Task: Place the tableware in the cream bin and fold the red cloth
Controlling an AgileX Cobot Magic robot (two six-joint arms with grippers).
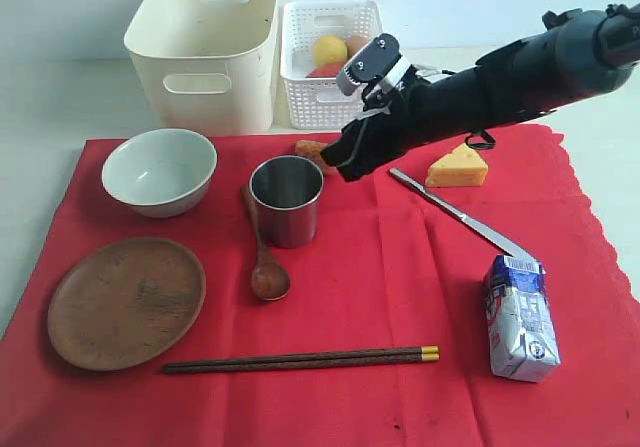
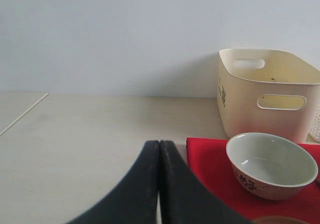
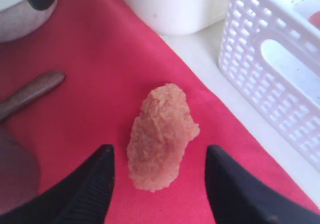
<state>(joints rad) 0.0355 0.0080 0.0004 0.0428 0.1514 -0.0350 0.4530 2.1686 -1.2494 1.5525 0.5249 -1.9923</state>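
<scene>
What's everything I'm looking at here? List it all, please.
table: 1, pale, under everything
cloth: 1, red, spread on table
bin: 1, cream, behind cloth
basket: 1, white, beside bin
lemon: 1, yellow, in basket
other basket items: 2, peach and red, too hidden to name
bowl: 1, pale green, cloth's back left
plate: 1, brown, in front of bowl
cup: 1, steel, mid-cloth
spoon: 1, brown, left of cup
chopsticks: 2, dark, gold-tipped, cloth's front
knife: 1, silver, right of cup
cheese: 1, yellow, behind knife
carton: 1, blue-white, lying front right
fried chicken piece: 1, orange-brown, behind cup
left gripper: 1, black, shut, above table beside cloth
right gripper: 1, black, open astride fried chicken piece
</scene>
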